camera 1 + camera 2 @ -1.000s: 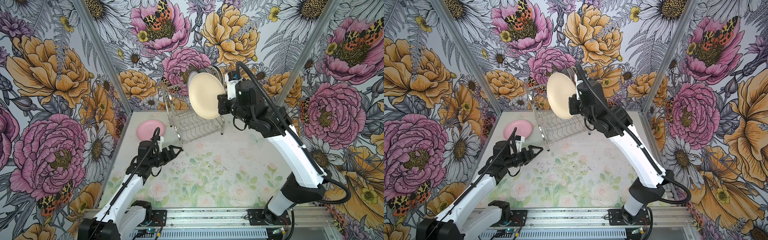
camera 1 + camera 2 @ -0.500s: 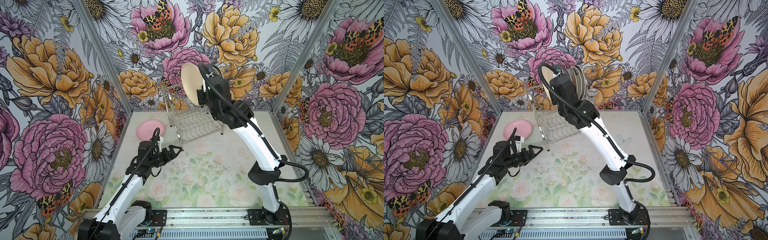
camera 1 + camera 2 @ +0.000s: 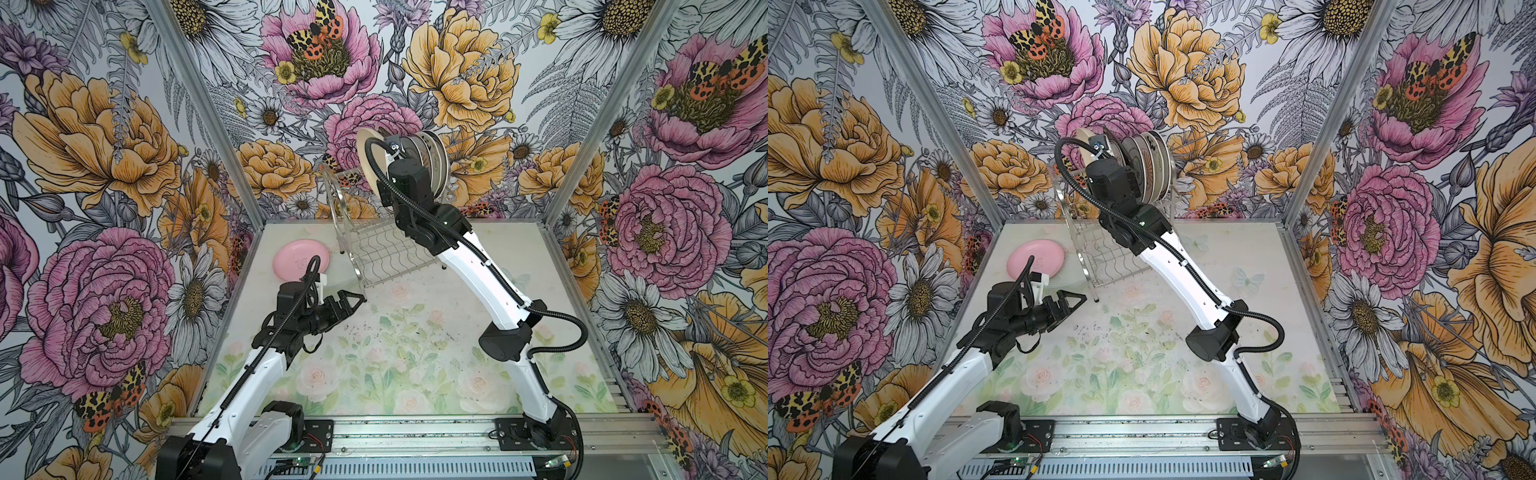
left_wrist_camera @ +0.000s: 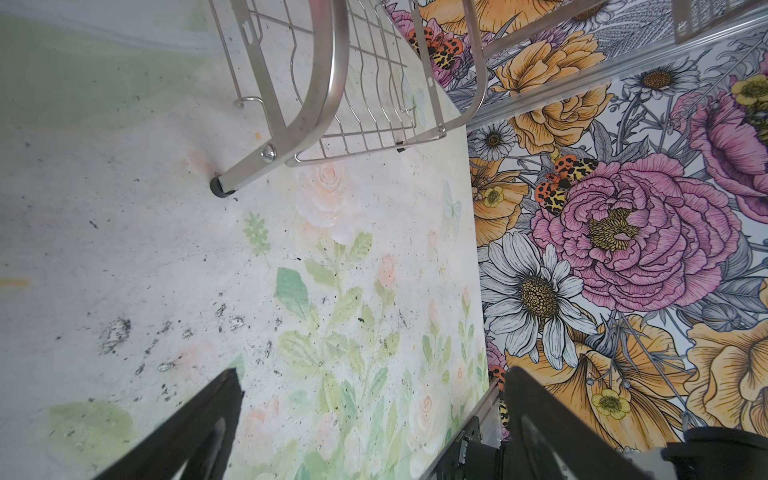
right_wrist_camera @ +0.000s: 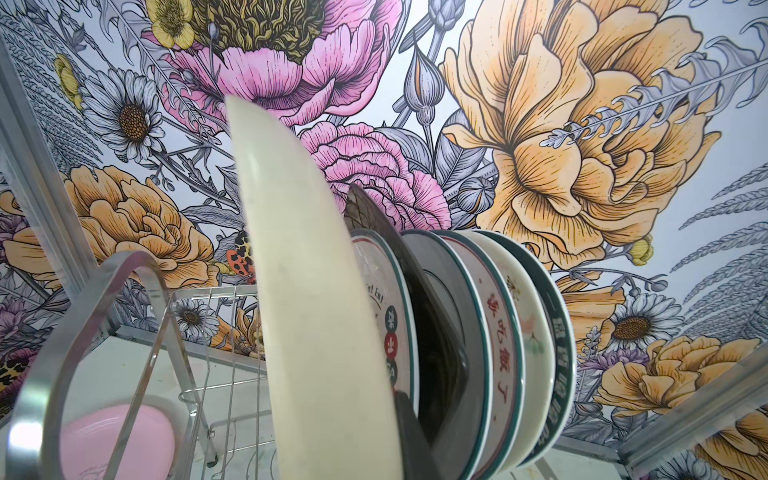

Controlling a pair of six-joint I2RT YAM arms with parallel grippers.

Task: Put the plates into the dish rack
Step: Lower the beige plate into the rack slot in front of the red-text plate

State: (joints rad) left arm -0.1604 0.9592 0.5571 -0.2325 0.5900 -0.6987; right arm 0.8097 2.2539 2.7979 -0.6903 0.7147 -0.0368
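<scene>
The pink plate [image 3: 301, 266] lay on the tabletop [image 3: 415, 357] beside the rack [image 3: 386, 253], with the left fingers [image 3: 351, 300] spread wide and empty nearby. The right fingers [image 3: 384, 151] clamped the cream plate [image 3: 365, 153] upright beside several racked plates [image 3: 434, 162]. By my judgement, those two were left to seat.

Floral table [image 3: 415, 357], pink plate [image 3: 296, 261], dish rack [image 3: 384, 251]

This looks like a robot test cell in a lab. Two robot arms [image 3: 478, 270] are bolted to an aluminium rail [image 3: 415, 434], with loose wiring [image 3: 291, 465] below it. Flower-printed wall panels [image 3: 104, 166] on aluminium posts [image 3: 208, 112] box the arms in on three sides. Ahead of them a dish rack [image 3: 382, 253] stands on a tabletop [image 3: 415, 353].
</scene>
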